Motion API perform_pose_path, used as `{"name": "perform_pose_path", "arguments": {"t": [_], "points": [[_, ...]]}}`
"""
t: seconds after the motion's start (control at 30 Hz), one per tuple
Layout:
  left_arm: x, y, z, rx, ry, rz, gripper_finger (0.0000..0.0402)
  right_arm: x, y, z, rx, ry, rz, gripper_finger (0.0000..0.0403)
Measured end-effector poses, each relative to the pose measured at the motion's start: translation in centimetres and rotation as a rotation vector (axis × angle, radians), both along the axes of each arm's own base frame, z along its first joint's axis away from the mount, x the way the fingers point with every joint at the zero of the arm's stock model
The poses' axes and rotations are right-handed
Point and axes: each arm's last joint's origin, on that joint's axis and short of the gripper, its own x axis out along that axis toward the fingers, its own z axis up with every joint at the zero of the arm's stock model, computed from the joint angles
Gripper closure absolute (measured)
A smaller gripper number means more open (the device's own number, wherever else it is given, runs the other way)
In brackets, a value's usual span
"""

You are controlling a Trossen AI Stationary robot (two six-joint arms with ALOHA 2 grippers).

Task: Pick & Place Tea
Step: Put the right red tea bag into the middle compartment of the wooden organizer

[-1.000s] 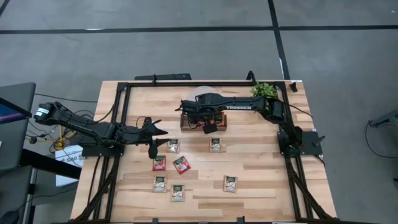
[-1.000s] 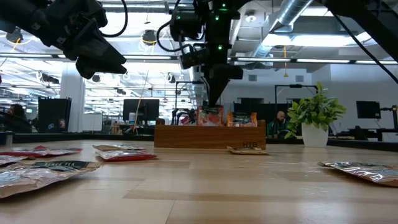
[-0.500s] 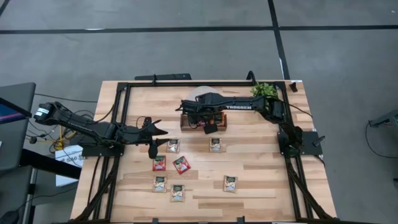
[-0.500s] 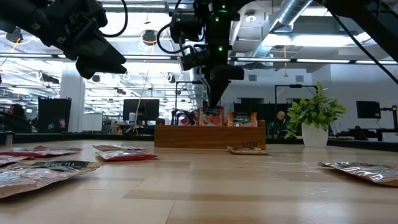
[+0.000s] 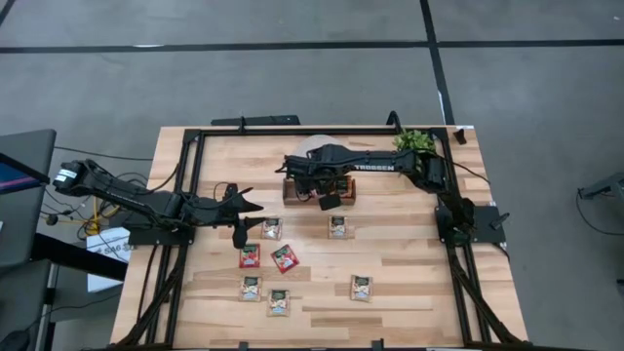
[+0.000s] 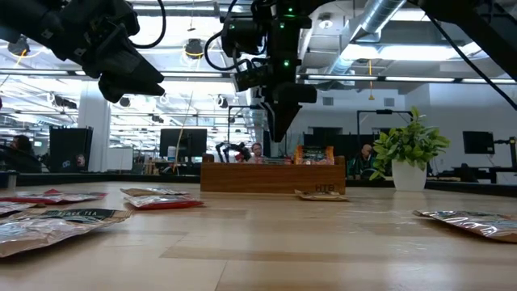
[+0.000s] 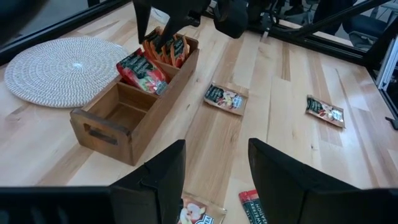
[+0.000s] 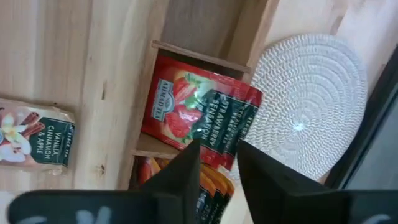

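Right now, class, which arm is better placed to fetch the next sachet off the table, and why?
Probably the left: its end effector hovers open beside the loose sachets, while the right end effector is over the tray.

Tray at the table's far middle, sachets spread nearer.
The wooden tray [image 5: 319, 189] holds sachets [image 7: 144, 70]; a woven mat [image 7: 68, 62] lies behind it, loose sachets [image 5: 285, 257] before it.

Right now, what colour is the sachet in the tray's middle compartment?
Red, with strawberry print, clearest in the right wrist view: sachet.

Red sachet [image 8: 202, 118] in tray; 7 scattered.
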Motion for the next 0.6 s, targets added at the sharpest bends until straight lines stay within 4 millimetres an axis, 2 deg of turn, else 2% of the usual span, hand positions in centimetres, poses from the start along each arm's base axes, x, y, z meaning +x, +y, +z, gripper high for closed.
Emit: {"name": "perform_pose_path", "arguments": {"t": [0.2,0.3,0.47,0.6], "points": [[0.0,0.0,0.0,-0.079,-0.016,0.030,0.0234,-0.6,0.2,1.0,-0.078,0.053,-0.077,0.0288],[0.0,0.0,0.0,-0.166,-0.031,0.064,0.0234,-1.4,1.2,1.9,-0.037,0.110,-0.100,0.0288],[0.0,0.0,0.0,-0.296,-0.058,0.116,0.0234,-3.6,4.2,6.0,0.081,0.076,-0.127,0.0288],[0.0,0.0,0.0,-0.373,-0.074,0.145,0.0234,-5.6,6.2,9.8,0.110,-0.037,-0.154,0.0291]]}}
